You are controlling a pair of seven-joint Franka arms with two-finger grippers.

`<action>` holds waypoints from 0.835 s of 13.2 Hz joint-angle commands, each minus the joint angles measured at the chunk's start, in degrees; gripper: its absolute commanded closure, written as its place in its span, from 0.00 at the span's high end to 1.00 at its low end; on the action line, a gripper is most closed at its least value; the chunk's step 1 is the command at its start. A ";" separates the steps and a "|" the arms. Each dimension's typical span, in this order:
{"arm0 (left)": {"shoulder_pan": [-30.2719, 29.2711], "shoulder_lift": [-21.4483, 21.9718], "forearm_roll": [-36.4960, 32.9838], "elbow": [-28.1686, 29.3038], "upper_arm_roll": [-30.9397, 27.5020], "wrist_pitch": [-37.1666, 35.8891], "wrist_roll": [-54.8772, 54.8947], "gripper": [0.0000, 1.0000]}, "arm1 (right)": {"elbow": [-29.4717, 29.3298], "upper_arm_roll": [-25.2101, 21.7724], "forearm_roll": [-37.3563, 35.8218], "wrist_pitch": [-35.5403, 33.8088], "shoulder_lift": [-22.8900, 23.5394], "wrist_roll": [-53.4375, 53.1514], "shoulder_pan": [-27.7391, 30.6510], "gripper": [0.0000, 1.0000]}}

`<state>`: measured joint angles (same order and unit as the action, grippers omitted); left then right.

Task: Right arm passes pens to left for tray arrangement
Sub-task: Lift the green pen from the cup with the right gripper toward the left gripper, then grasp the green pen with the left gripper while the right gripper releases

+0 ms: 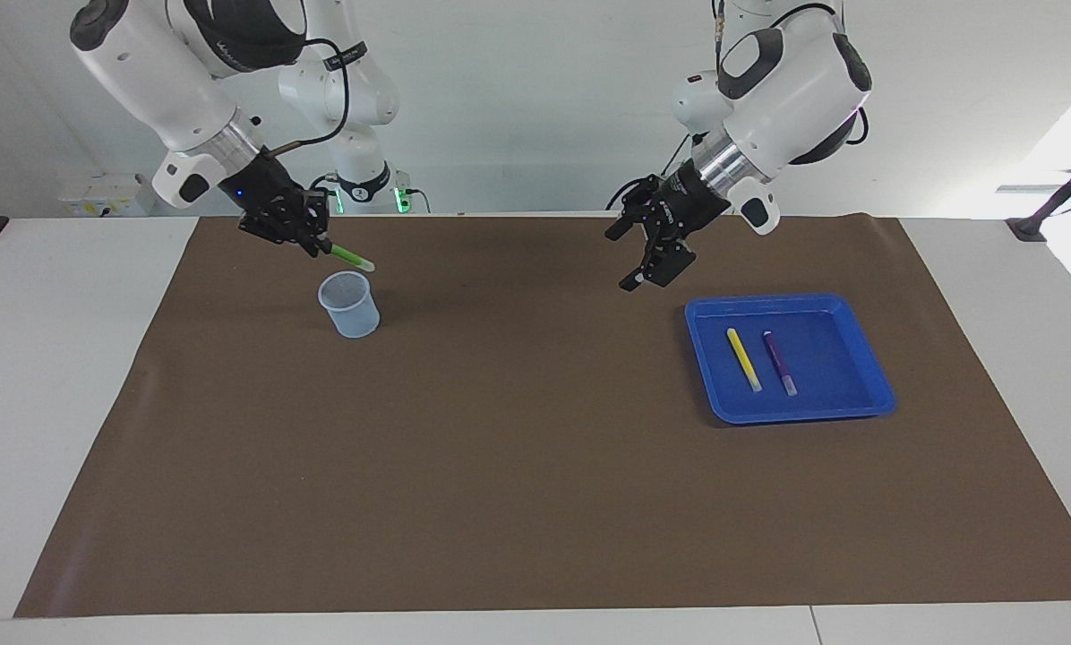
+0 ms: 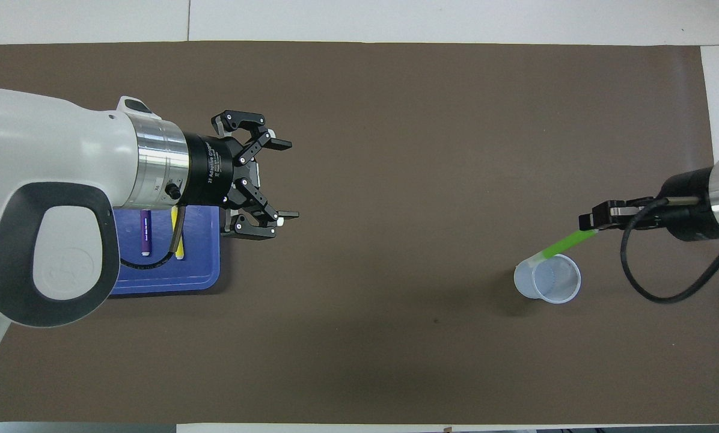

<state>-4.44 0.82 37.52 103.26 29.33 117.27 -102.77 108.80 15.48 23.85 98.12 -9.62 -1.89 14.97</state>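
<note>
Tray (image 1: 867, 399) holds two pens (cup (image 1: 349, 306) empty).

Yellow pen (image 1: 743, 358) and purple pen (image 1: 779, 362) lying side by side in blue tray (image 1: 867, 405), pale tips away from robots, green pen (image 1: 347, 257) held tilted in the air, pale tip lowest

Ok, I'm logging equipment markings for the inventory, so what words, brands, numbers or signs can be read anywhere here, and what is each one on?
"2F Adaptive Gripper": white print on the black body of the left pincer, overhead view.
A smaller line under it: too small to read.
Dark lettering on the right arm's upper link, facing view: cut off and blurred, not readable.
Purple pen: a faint mark on its barrel, unreadable.
Tray, cup, green pen: no text visible.
</note>
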 commanded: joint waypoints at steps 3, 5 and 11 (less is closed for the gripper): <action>1.18 2.17 2.20 2.21 -0.24 1.82 -1.73 1.00 | -0.69 0.60 7.42 10.84 1.45 -23.55 -8.45 0.00; 1.62 2.17 2.73 2.21 0.29 1.82 -2.17 1.00 | 0.88 0.60 8.41 17.16 1.36 -34.89 -11.88 0.00; 6.89 4.28 3.96 7.22 0.38 10.77 -4.19 1.00 | 2.82 0.60 10.69 29.31 1.19 -53.56 -20.59 0.00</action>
<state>1.28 2.24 39.54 106.86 30.09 124.39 -106.33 109.90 16.18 32.97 124.83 -7.75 -53.14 -4.37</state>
